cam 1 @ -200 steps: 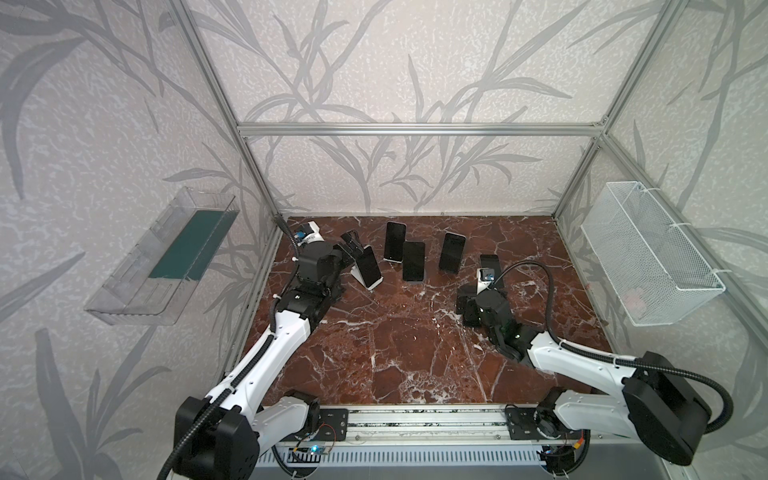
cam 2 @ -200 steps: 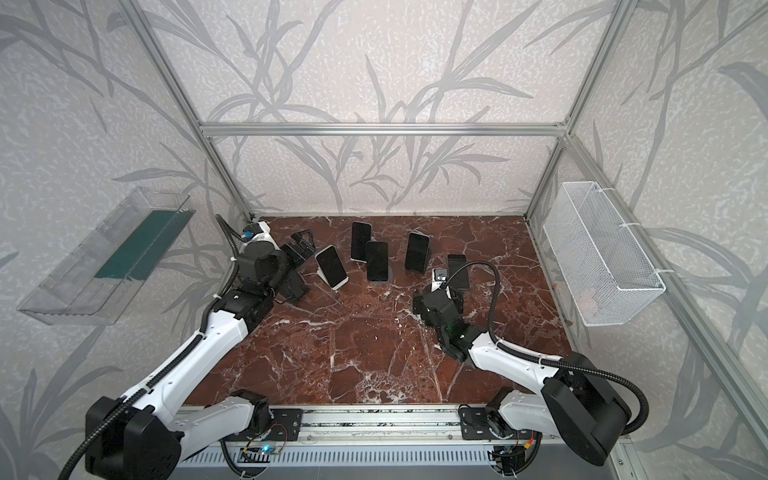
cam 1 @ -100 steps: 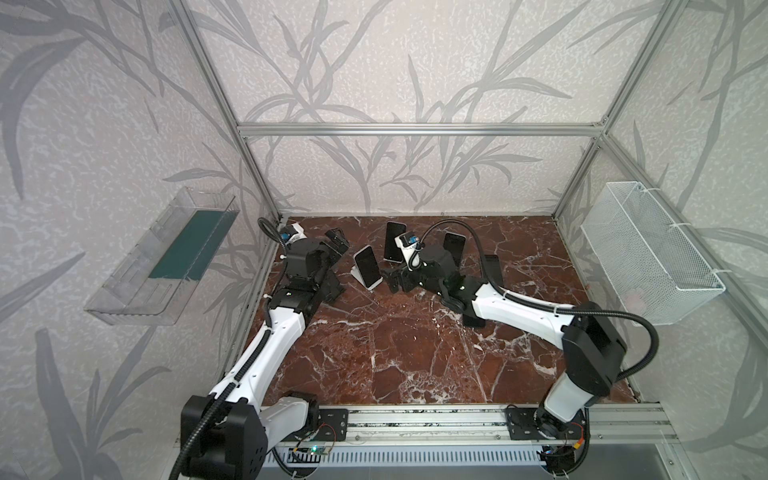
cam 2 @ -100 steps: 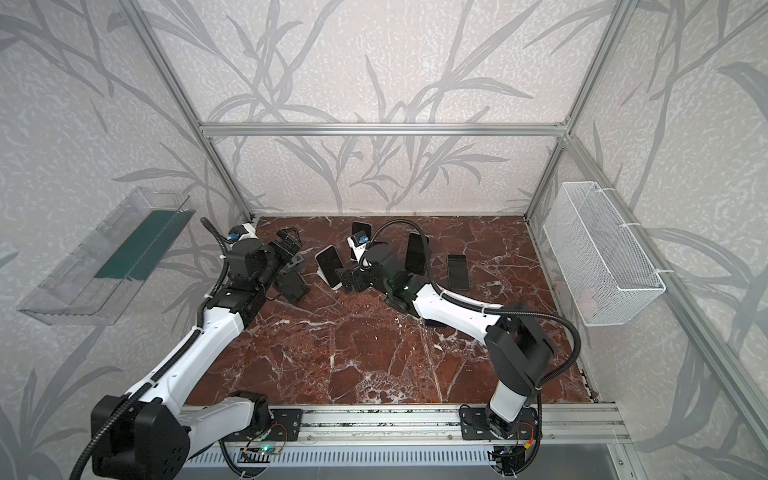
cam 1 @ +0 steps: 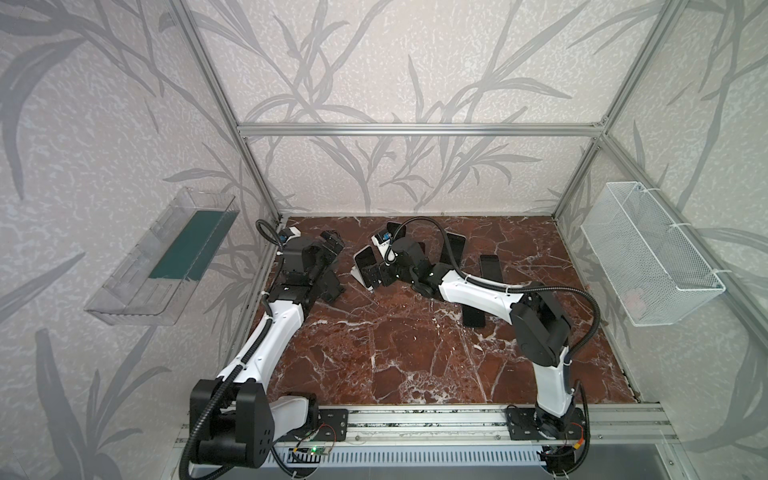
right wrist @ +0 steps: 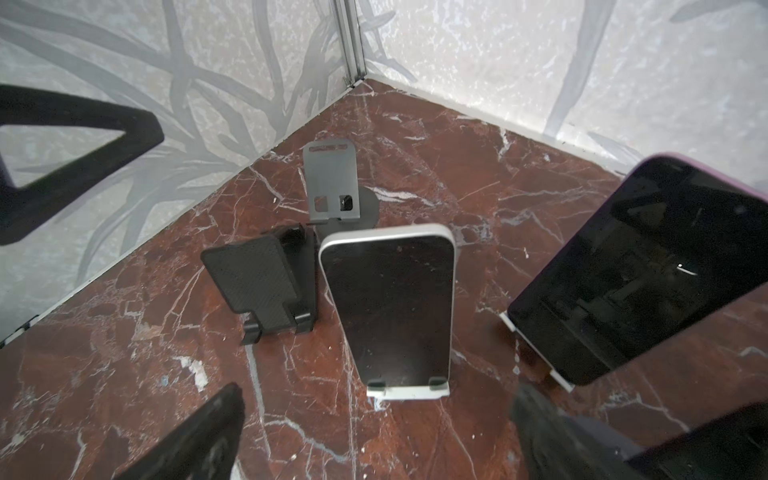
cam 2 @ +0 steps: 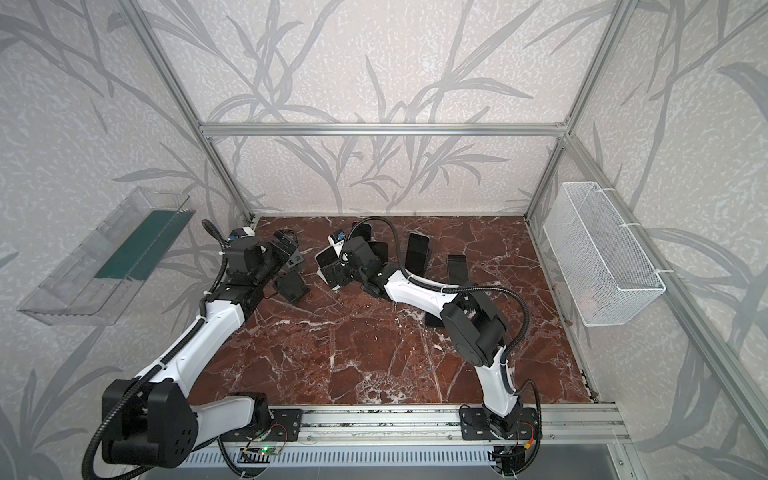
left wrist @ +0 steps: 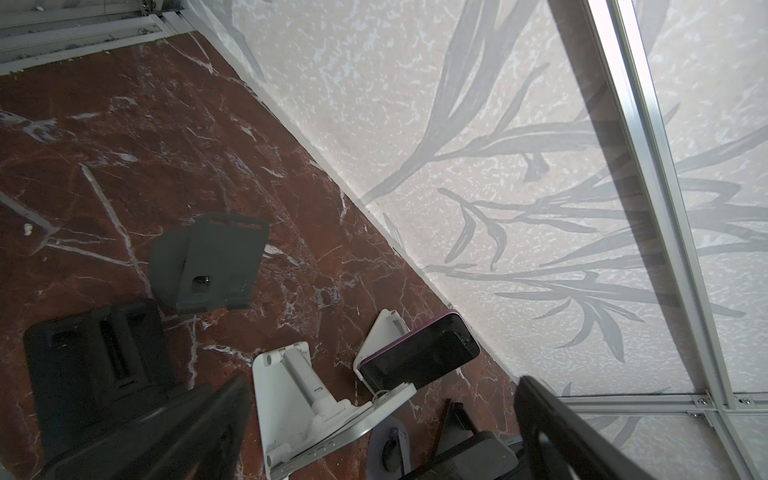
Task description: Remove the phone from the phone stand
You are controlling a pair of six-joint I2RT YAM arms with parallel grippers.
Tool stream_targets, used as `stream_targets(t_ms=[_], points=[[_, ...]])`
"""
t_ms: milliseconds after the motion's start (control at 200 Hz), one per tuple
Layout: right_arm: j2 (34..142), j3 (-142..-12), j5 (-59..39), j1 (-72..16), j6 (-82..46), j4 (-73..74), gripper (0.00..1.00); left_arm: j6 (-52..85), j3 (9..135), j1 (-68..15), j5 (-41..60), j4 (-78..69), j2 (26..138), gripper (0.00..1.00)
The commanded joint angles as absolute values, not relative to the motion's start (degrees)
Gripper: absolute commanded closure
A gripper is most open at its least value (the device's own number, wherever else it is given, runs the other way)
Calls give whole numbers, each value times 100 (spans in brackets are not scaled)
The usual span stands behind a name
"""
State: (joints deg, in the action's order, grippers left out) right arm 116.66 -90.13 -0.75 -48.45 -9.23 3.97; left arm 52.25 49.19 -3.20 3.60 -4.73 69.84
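Right fingers (right wrist: 199, 436) nearer phone (right wrist: 390, 307); stands (right wrist: 257, 286) behind

Pale walls (cam 1: 374, 62) printed with grey leaves, red-brown marble floor (cam 1: 395, 353), aluminium frame (cam 1: 415, 129), clear plastic shelf (cam 1: 137, 286) left, white wire basket (cam 1: 623, 249) right.

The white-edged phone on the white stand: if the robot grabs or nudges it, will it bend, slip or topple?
Probably stiff: the white-edged phone looks like a flat rigid slab. Its glossy face may be slippery to grip. It only leans on the white stand, held by two small lips, so a sideways push could tip it off.
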Motion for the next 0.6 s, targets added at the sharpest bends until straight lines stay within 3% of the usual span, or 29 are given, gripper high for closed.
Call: stream_targets(t_ms=[0,595], points=[[11969,-9624,276,-4865,-487,-127,1,5333,5019,-286,476,-591,6926,1],[13412,-11945,123,-4843,-308,-1244,1,5510,5044,-104,872,-727,7196,3]])
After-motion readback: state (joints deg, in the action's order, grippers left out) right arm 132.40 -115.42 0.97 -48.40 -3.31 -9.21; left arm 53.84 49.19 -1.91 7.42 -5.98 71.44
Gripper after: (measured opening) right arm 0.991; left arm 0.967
